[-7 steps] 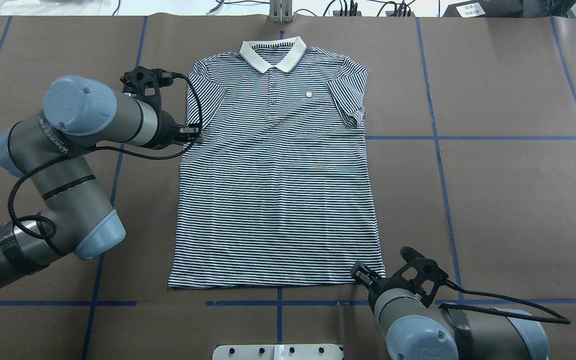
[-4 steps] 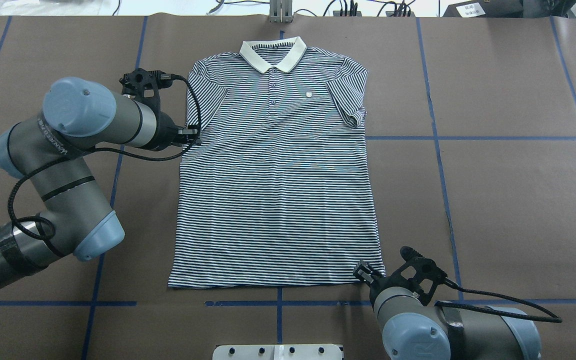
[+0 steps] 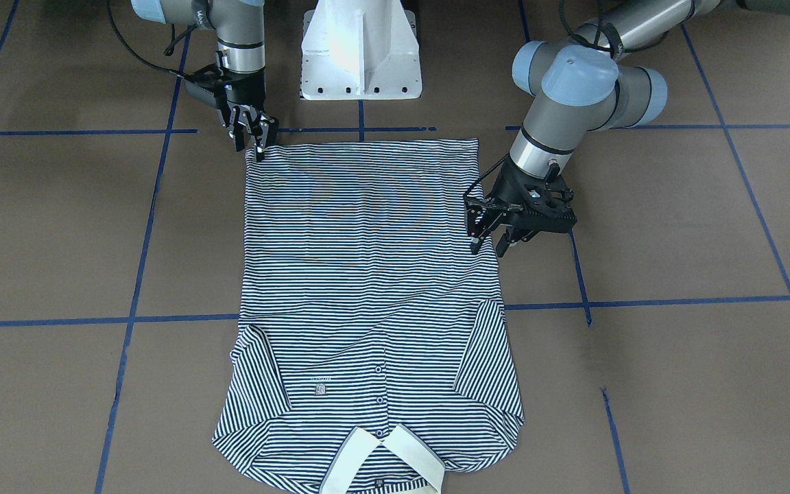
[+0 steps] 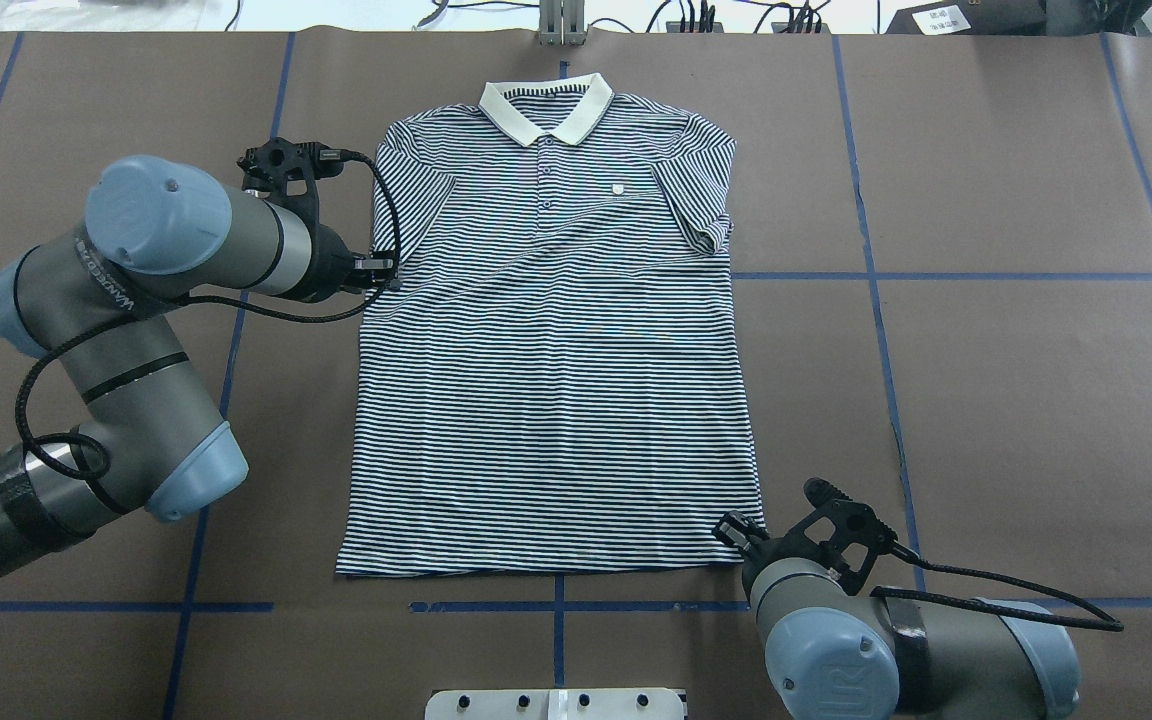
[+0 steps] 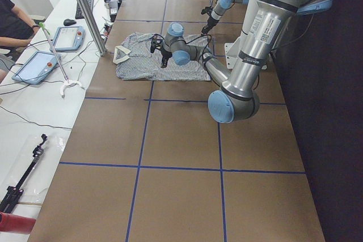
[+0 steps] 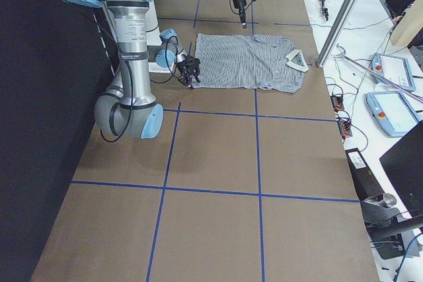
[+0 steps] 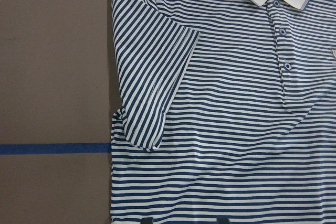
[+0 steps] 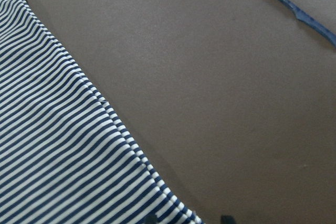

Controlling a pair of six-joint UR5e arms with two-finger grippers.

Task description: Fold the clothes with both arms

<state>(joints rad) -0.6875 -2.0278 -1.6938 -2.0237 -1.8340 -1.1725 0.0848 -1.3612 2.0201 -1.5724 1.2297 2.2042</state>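
The striped polo shirt [image 4: 556, 350] lies flat and face up on the brown table, its cream collar [image 4: 546, 105] at the far side. My left gripper [image 4: 386, 270] stands open at the shirt's left side edge, just below the sleeve [image 7: 152, 87]. In the front-facing view its fingers [image 3: 475, 240] straddle that edge. My right gripper [image 4: 733, 530] is open at the hem's right corner, low over the cloth [image 8: 52, 156]. The front-facing view shows this gripper [image 3: 251, 140] at the hem corner with nothing held.
The white pedestal base [image 3: 361, 55] stands behind the hem. Blue tape lines [image 4: 876, 300] cross the brown table cover. Beyond the collar stands an aluminium post [image 4: 561, 25] with cables. A side bench carries tablets [image 5: 34, 66], and a seated person [image 5: 11, 21] is beside it.
My right gripper has crept forward and slightly right onto the hem's right corner. The left arm has hardly moved, and the shirt lies as before.
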